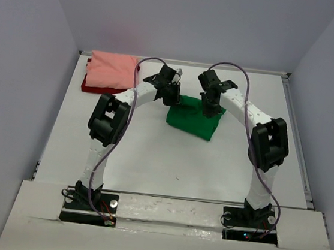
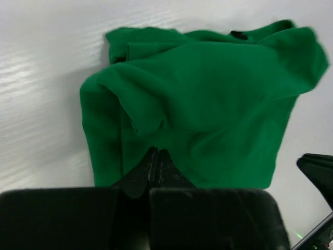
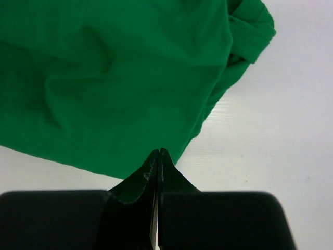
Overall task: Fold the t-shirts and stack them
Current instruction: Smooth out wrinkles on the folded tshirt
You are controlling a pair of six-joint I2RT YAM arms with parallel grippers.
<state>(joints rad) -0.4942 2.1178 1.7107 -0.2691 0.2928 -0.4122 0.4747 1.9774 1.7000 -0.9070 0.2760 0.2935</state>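
Green t-shirt sits mid-table, between the two arms. It's already bundled into a rough rectangle, with loose sleeve and hem folds at its ends. Its long axis runs roughly left-right across the table, slightly skewed.

The other two are done: salmon pink t-shirt lies folded on top of the dark red t-shirt at the back-left corner of the table. Only a strip of red shows along the near and left sides. That stack is well apart from the green one.

Left gripper: fingers pressed together, no gap. The tips are right at the edge of the green cloth, and the shirt spreads away ahead of them in the left wrist view. Can't tell if a layer of fabric is pinched or they're just resting on it.

Right gripper: same story, fingers fully together. The tips are at the very hem, with the cloth ahead and to the left and bare table on the right. A pinch can't be confirmed here either.

From the top view, both sit along the shirt's far edge, left near its left end and right near its right end.

My read is that the fold is still rough and needs tidying before any transfer to the stack. The stack lies back and left of the green shirt, so the left arm is nearer and the right arm would have to reach across. Main risk is the bundle unfolding if only one layer is caught.
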